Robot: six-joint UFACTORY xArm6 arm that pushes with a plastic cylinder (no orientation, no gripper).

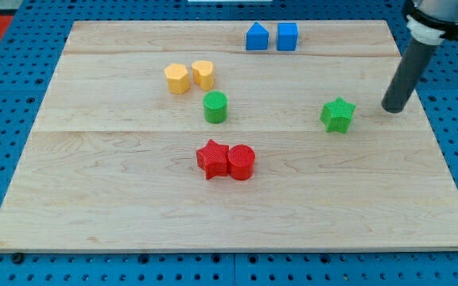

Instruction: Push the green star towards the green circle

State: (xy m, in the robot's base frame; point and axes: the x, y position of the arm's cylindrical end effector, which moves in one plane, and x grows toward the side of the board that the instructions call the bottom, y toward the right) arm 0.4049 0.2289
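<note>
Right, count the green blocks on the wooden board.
2: the green cylinder-shaped circle block left of the board's centre, the green star block toward the view's right, beside my tip. None seems hidden.

light: bright, even | shadows: faint, soft under blocks | glare: mild on board (133, 199) | focus: sharp

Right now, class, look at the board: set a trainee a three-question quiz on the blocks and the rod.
1. True or false: my tip touches the green star.
2. Which pair sits nearest the view's top? A) yellow blocks B) blue blocks C) red star and red cylinder
3. Fill in: the green circle lies to the view's ____ of the green star.

Key: 1 false, a gap shows; 2 B; 3 left.
</note>
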